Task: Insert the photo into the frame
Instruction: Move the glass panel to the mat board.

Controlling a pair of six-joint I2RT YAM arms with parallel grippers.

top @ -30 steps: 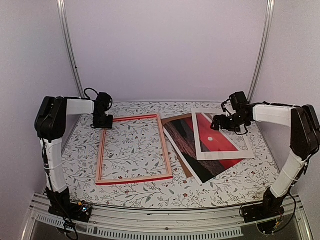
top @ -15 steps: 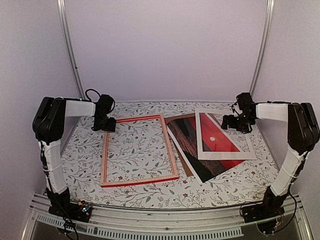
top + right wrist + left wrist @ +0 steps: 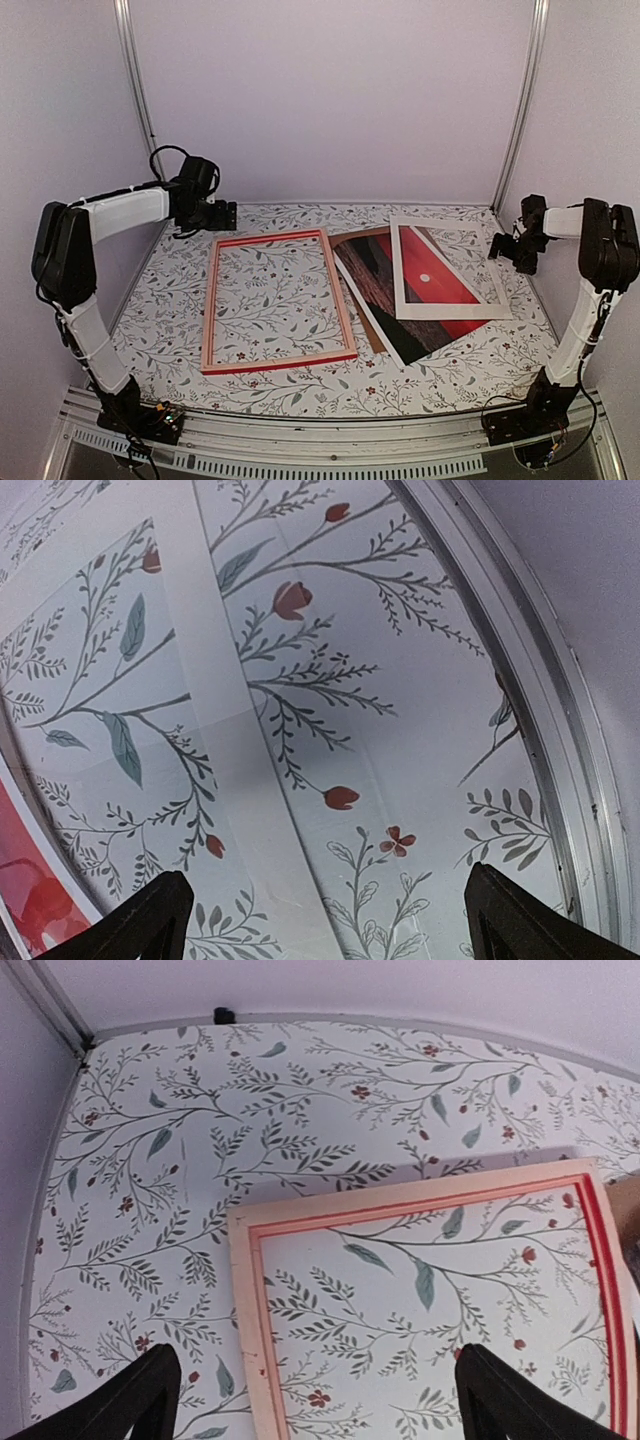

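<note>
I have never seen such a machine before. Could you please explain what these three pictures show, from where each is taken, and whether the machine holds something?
These are two robot arms bolted at the near edge of a table with a flowered cover. The wide picture comes from a fixed camera above and behind them. The other two come from small cameras on the wrists, so the dark tips at the bottom are each arm's own fingers. On the table lie an empty red frame and, to its right, the photo, red and dark brown, with a white mat on top. The left gripper hovers near the frame's far left corner; the right gripper is by the mat's right edge. Both are open and hold nothing.
</note>
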